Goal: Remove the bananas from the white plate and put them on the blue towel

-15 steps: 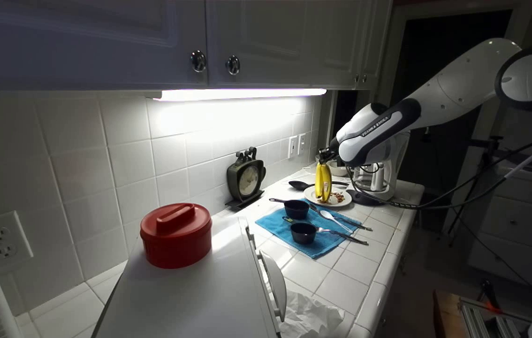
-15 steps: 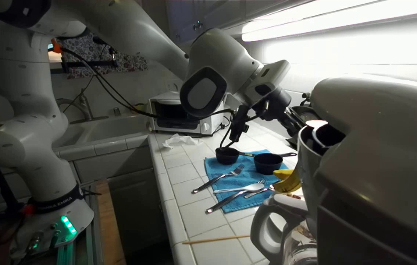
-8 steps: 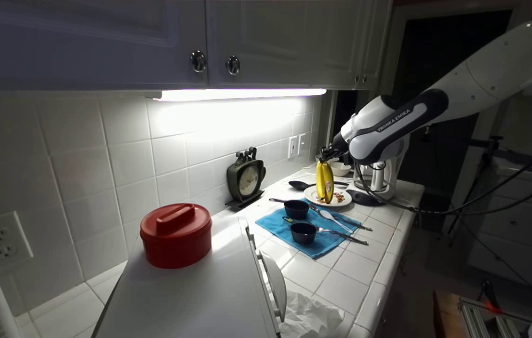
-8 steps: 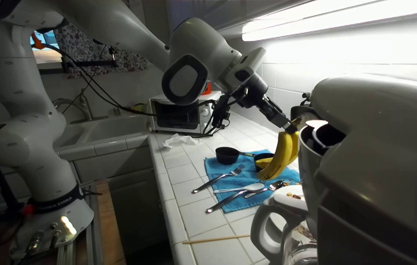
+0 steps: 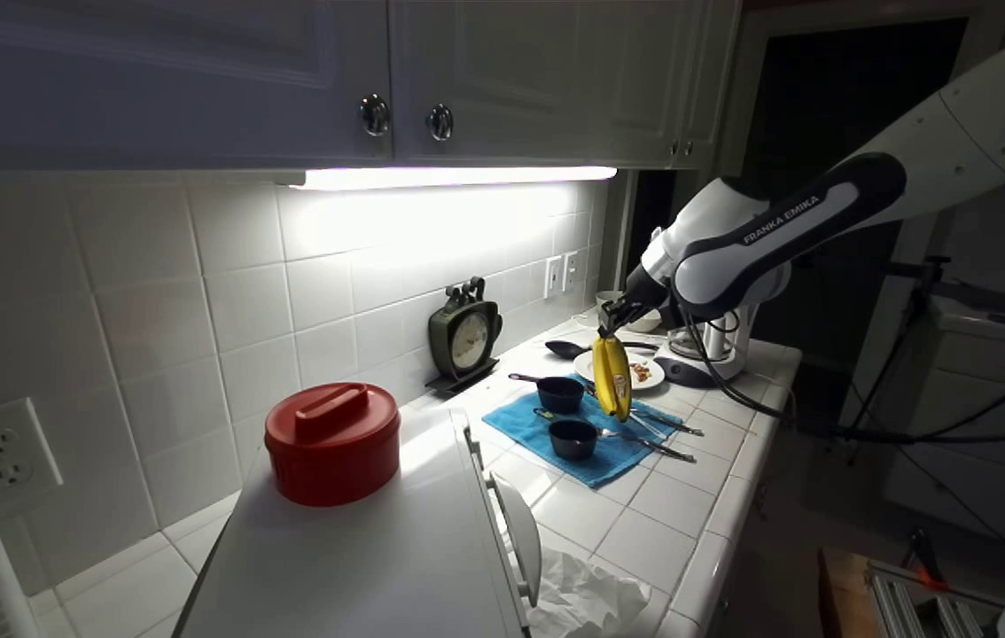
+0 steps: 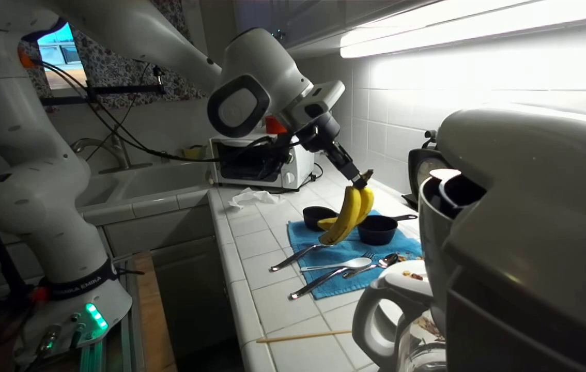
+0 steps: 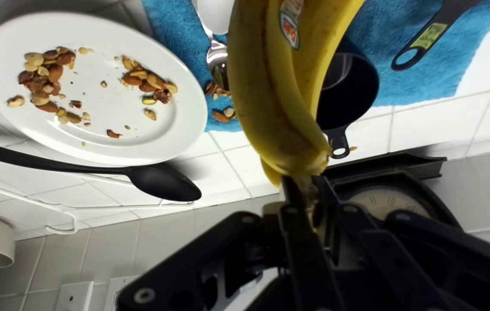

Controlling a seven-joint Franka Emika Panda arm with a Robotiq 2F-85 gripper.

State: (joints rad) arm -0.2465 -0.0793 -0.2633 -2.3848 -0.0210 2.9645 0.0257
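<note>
Bananas (image 7: 266,86) are gripped by the stem (image 6: 369,174) in the hand (image 7: 304,185), hanging over the towel (image 6: 343,251), clear of the plate (image 7: 104,36). Should be lowered slowly between cups (image 6: 377,231) and cutlery (image 6: 354,263); release best delayed until weight is taken.

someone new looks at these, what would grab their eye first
Probably the yellow bananas, hanging from the gripper over the blue towel. Next, perhaps the bright light under the cupboards in both exterior views, then the red tub on top of the toaster oven. The wrist view adds nuts scattered on the white plate.
</note>
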